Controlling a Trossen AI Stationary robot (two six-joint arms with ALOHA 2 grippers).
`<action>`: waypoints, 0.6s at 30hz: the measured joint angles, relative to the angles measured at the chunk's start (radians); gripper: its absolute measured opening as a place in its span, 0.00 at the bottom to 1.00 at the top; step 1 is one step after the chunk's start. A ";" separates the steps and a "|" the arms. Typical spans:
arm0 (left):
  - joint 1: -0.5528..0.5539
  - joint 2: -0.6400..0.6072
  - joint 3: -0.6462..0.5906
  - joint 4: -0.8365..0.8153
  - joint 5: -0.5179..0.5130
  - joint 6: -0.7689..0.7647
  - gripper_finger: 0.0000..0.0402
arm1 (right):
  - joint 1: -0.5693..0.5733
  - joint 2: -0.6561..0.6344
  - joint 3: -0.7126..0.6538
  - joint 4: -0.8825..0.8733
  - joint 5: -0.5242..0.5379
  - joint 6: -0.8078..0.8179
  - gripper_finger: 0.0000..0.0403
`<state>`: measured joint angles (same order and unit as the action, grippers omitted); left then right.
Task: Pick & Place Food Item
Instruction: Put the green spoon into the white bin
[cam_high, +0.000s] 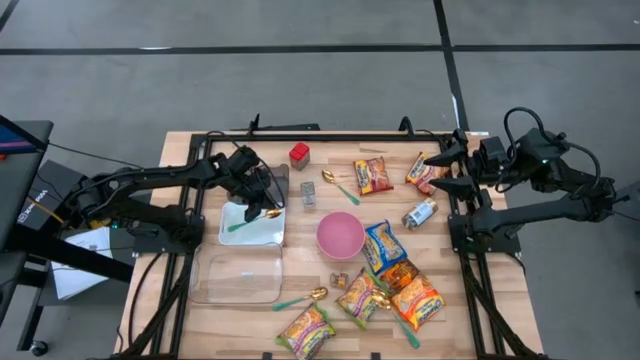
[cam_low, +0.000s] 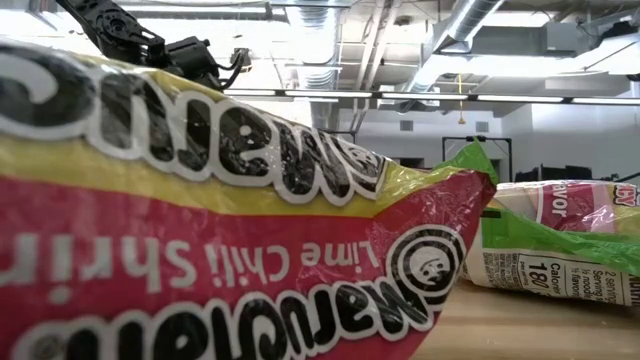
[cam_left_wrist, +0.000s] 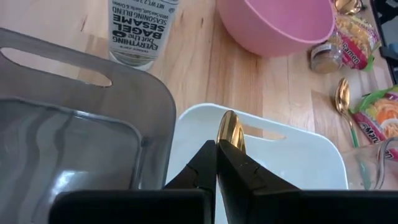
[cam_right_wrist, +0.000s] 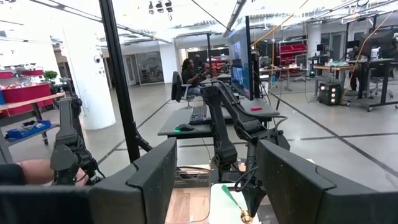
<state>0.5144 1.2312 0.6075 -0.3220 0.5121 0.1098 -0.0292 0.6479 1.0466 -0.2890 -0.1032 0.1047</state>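
Over the white tray (cam_high: 252, 228), the left tool (cam_left_wrist: 216, 155) is clenched on a spoon (cam_high: 250, 219) with a gold bowl and green handle, its bowl poking up between the fingertips and its handle slanting down across the tray. Farther off, the right tool (cam_high: 447, 171) hangs released above the table's (cam_high: 480, 330) far edge.

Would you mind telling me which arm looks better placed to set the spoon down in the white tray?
The left: its gripper is shut on the spoon right over the white tray. The right gripper waits open at the table's far right edge.
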 joint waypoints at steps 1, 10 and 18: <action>0.000 0.000 0.000 -0.001 0.000 0.007 0.01 | 0.000 0.000 0.000 0.000 0.000 0.000 0.53; 0.000 0.000 0.000 -0.009 0.023 0.010 0.01 | 0.000 0.000 0.000 0.000 0.000 0.000 0.53; -0.015 0.000 0.000 -0.010 0.035 0.048 0.01 | 0.000 0.000 0.000 -0.001 0.000 -0.003 0.53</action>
<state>0.4995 1.2312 0.6075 -0.3324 0.5476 0.1578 -0.0292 0.6479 1.0466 -0.2897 -0.1034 0.1015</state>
